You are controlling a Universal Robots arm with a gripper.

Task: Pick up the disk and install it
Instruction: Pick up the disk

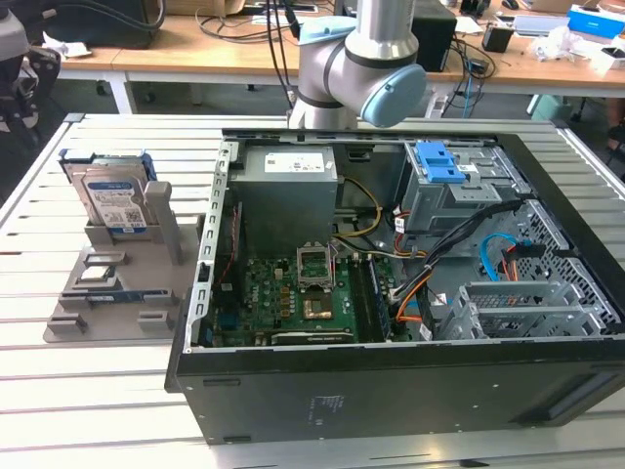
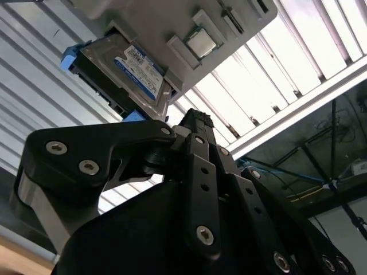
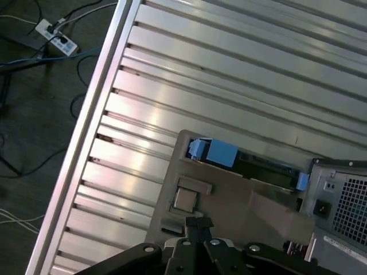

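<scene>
Standing on edge in a slot of a grey holder (image 1: 174, 233), the disk (image 1: 112, 200) is a silver drive in a blue frame. Its white-and-blue label faces out, and the print on it cannot be made out. In both wrist views the disk (image 2: 135, 69) (image 3: 221, 153) lies ahead of the end effector (image 2: 194, 117) (image 3: 199, 222), beyond its tips and apart from them, with nothing touching it.

The end effector is black. In the first wrist view its two fingers meet at the tips, closed together and holding nothing. It hangs over the near part of the holder (image 3: 246, 200). A small square silver chip (image 2: 202, 41) sits in a recess of the holder, close ahead of the tips and to one side of the disk.

The holder rests on a slatted metal desk (image 1: 59, 391). Beside it lies an open computer case (image 1: 391, 401) with its green board showing. The arm (image 1: 361, 59) rises behind the case.
</scene>
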